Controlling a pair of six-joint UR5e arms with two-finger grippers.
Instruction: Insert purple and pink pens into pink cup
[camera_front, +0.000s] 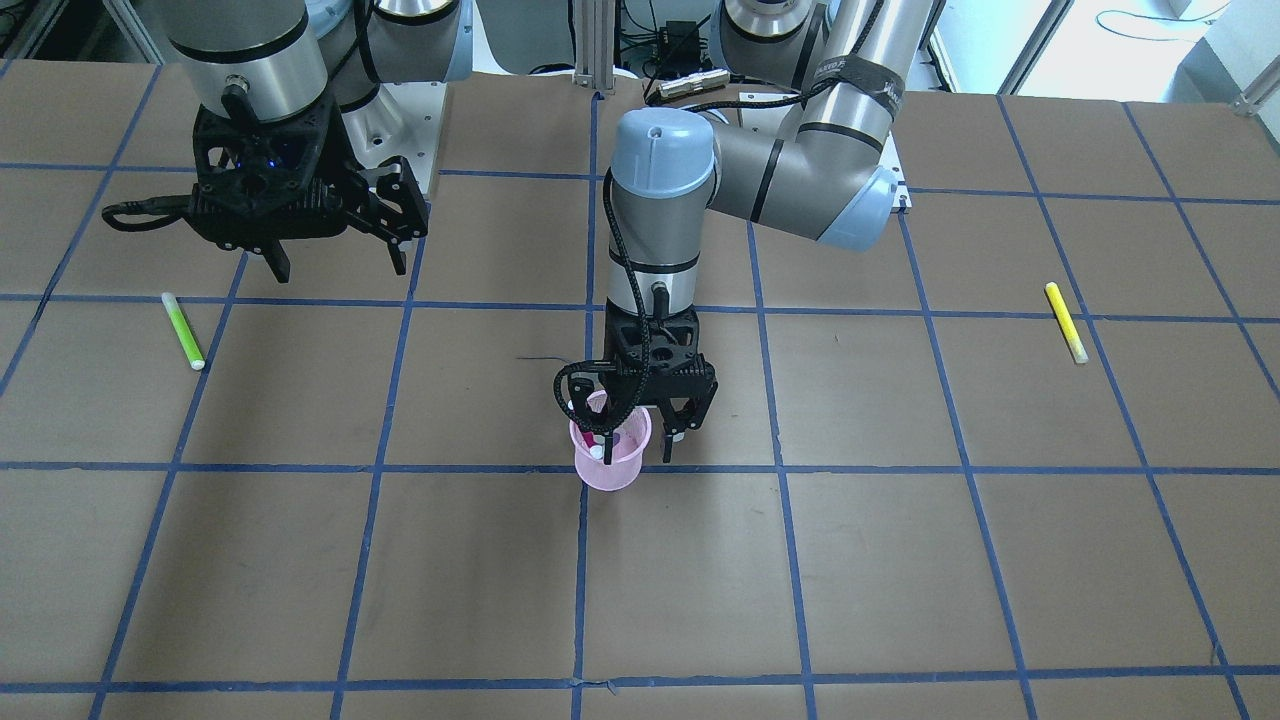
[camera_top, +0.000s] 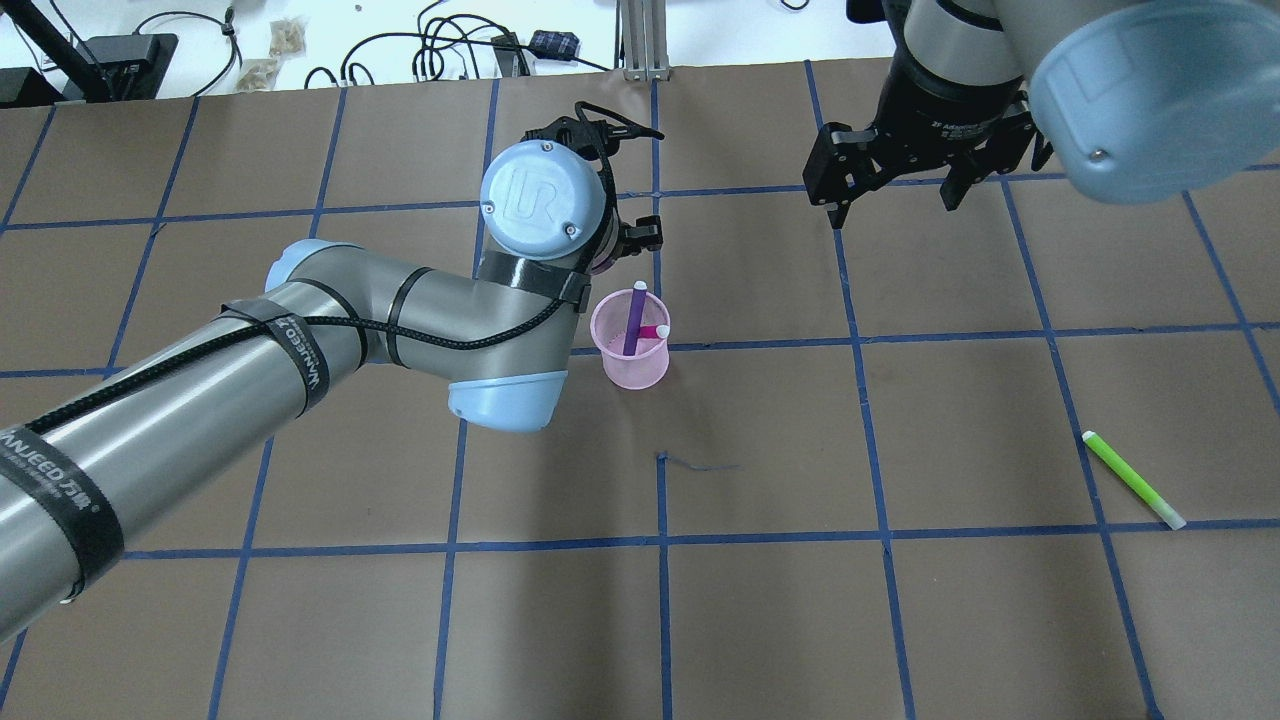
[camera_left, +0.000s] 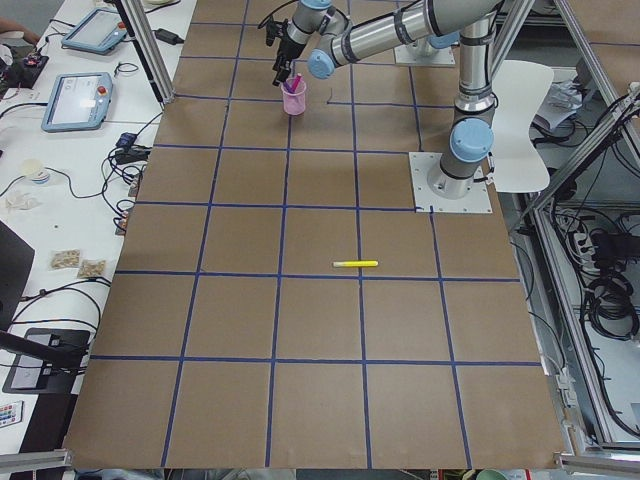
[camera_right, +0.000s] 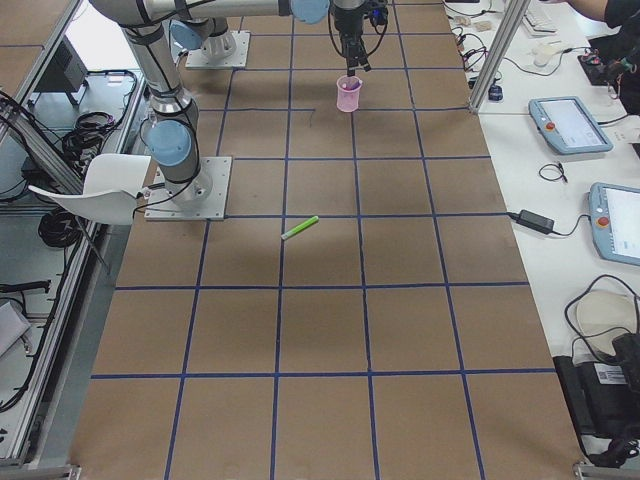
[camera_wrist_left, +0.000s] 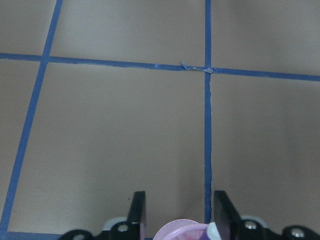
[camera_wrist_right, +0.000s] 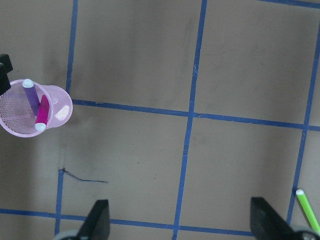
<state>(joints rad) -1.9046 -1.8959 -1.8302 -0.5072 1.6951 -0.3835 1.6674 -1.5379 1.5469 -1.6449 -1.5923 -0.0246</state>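
The pink mesh cup (camera_top: 632, 358) stands upright near the table's middle; it also shows in the front view (camera_front: 610, 462) and the right wrist view (camera_wrist_right: 15, 112). A purple pen (camera_top: 634, 318) and a pink pen (camera_top: 655, 331) both stand inside it, white caps up. They show again in the right wrist view, purple (camera_wrist_right: 31, 93) and pink (camera_wrist_right: 42, 112). My left gripper (camera_wrist_left: 180, 215) is open and empty just above the cup's rim (camera_wrist_left: 182, 231). My right gripper (camera_top: 893, 205) is open and empty, high above the table and far from the cup.
A green pen (camera_top: 1133, 479) lies on the brown table on my right side, also in the front view (camera_front: 183, 331). A yellow pen (camera_front: 1066, 322) lies on my left side. Blue tape lines grid the table.
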